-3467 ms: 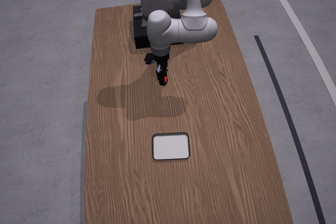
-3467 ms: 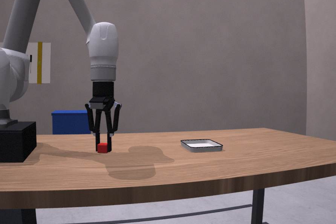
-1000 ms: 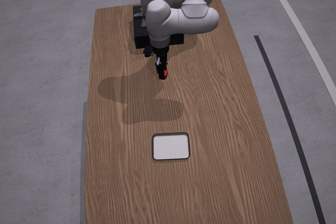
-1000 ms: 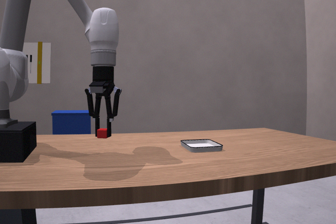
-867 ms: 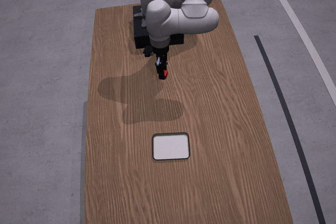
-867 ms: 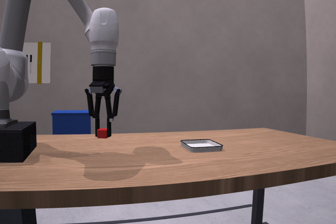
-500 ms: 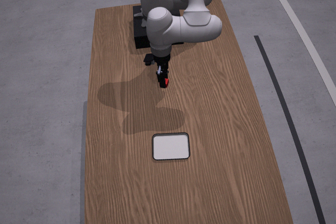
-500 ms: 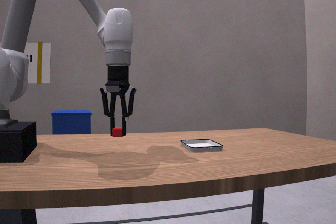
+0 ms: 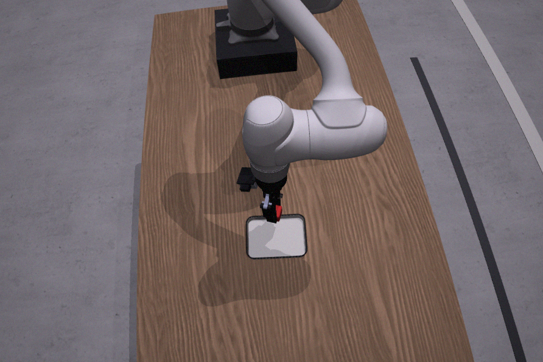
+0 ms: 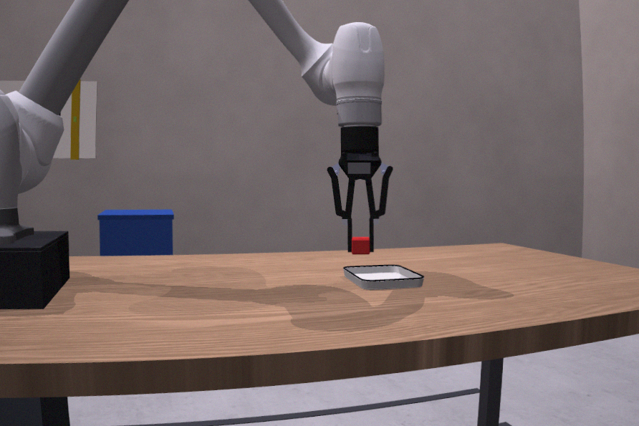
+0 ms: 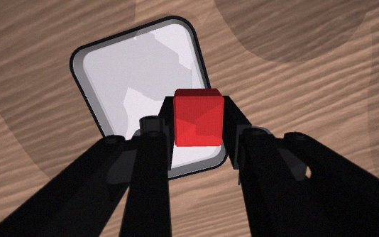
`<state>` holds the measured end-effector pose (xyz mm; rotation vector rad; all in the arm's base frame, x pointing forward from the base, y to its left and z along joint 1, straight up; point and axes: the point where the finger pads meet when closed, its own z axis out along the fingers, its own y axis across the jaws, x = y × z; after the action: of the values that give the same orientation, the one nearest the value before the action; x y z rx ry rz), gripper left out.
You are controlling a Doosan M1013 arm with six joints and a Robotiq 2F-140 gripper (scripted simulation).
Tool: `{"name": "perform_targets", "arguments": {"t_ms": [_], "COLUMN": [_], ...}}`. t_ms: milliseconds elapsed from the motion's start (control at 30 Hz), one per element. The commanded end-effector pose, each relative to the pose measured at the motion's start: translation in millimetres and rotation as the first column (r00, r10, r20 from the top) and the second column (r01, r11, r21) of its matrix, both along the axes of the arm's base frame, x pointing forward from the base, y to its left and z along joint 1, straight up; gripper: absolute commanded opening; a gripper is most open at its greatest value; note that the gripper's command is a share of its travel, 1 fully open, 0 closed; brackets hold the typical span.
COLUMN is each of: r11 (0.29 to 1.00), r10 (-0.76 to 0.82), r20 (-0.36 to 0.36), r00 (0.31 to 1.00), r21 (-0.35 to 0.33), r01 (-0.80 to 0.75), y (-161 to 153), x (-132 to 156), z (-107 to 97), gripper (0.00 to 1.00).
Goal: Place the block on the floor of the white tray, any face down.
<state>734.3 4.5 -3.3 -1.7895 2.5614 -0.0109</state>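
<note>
My gripper is shut on a small red block and holds it in the air. The white tray with a dark rim lies flat on the wooden table. In the side view the block hangs a little above the tray's height, over its left end. In the wrist view the block covers the tray's near right part. The tray's floor is bare, partly in the arm's shadow.
The arm's black base stands at the far end of the table. A blue box stands behind the table. Grey floor with a black line and a white line surrounds the table.
</note>
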Motion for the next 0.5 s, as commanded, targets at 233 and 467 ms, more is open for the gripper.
{"name": "perform_targets", "arguments": {"t_ms": [233, 467], "r11": [1.000, 1.000], "r10": [0.001, 0.001], "r20": [-0.019, -0.021], "r00": [1.000, 1.000], "r21": [0.000, 0.000], "r01": [-0.001, -0.001], "y": [0.9, 0.9], "x": [47.0, 45.0], "z": [-5.7, -6.2], "gripper": [0.10, 0.10]}}
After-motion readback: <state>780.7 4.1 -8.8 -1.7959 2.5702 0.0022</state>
